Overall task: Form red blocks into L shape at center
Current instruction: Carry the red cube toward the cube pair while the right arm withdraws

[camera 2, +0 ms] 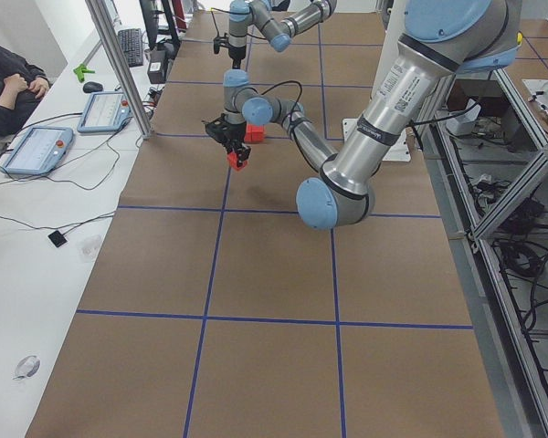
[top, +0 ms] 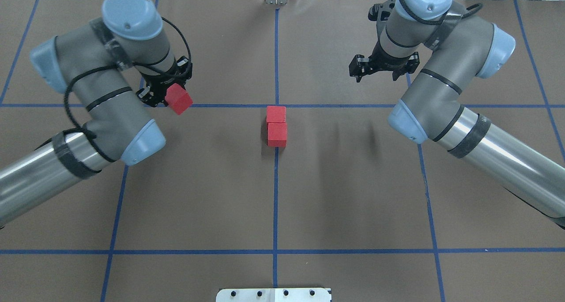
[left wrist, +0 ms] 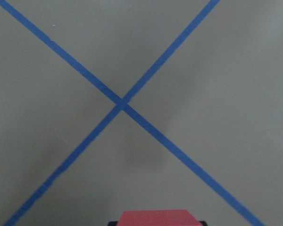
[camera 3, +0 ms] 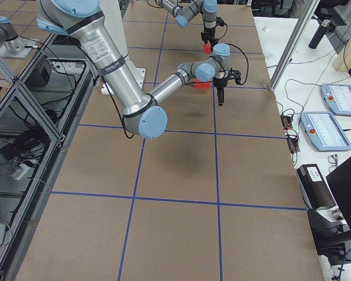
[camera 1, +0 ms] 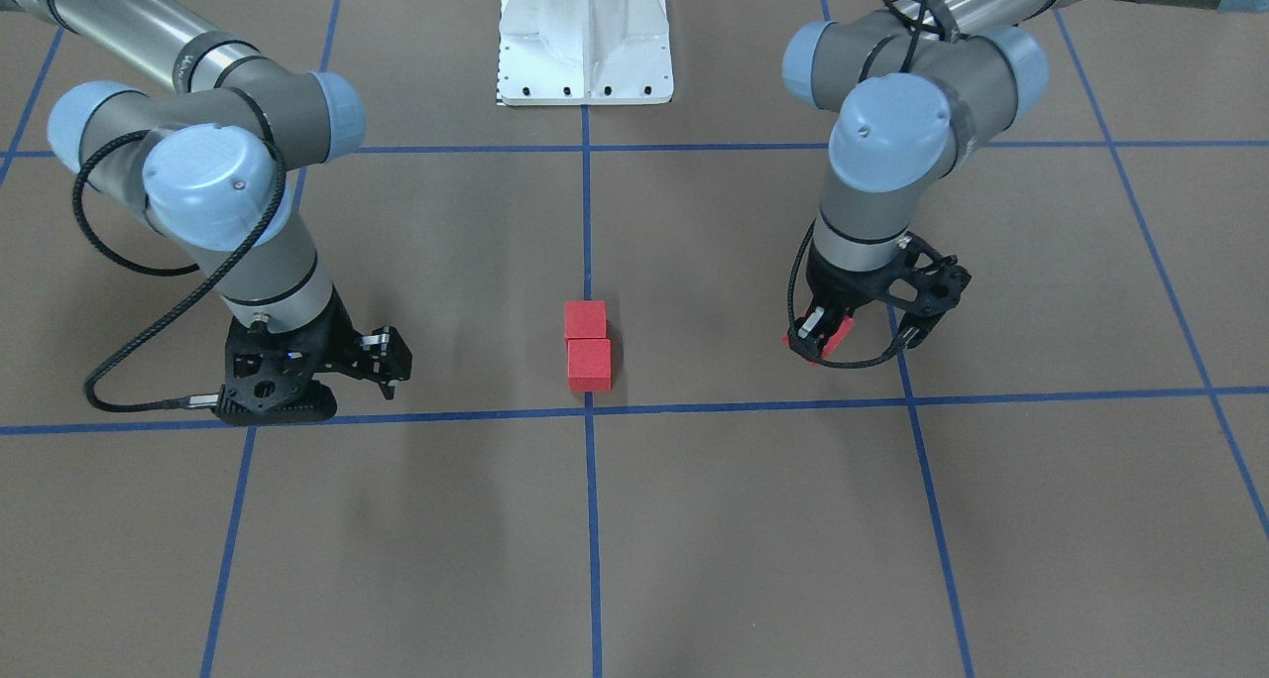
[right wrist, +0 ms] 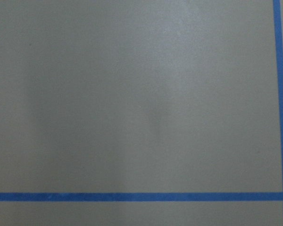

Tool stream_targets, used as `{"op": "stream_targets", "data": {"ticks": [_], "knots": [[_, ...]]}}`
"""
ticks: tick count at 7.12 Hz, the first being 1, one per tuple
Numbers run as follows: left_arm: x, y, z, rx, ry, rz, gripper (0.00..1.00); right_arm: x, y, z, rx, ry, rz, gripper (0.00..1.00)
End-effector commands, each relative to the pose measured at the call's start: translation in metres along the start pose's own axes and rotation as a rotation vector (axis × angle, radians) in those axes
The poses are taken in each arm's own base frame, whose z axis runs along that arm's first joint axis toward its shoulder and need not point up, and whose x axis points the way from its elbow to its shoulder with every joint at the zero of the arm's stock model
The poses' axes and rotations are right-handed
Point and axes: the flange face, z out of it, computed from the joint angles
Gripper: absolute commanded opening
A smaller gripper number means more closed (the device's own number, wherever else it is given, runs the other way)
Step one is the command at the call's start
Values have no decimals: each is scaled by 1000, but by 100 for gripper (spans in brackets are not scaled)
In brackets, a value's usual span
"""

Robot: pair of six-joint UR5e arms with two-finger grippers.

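Red block (top: 178, 99) sits clamped in left tool (camera 1: 821, 337).

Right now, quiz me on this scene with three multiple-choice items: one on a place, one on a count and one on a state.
1. Where do the two loose red blocks lie?
A. on the middle blue tape line
B. against the white robot base
C. in a far corner of the grid

2. How many red blocks rest on the brown floor?
A. one
B. two
C. three

3. What is the left end effector doing?
A. hanging empty
B. pressing a block flat on the tape
C. holding the third red block off the floor

Answers:
1 A, since both loose blocks sit touching in a row along that line.
2 B, since only that pair lies on the floor.
3 C, since the block sits between the fingers, with its shadow on the floor below in the wrist view.
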Motion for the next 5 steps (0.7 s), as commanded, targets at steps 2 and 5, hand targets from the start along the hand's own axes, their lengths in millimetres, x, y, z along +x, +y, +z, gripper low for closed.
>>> {"op": "stream_targets", "data": {"ticks": [2, 5], "knots": [[88, 46, 1, -7, -38, -239, 0, 88, -19, -10, -30, -11, -65, 99], [86, 83, 25, -18, -55, -428, 0, 158, -24, -18, -62, -37, -118, 99]]}}
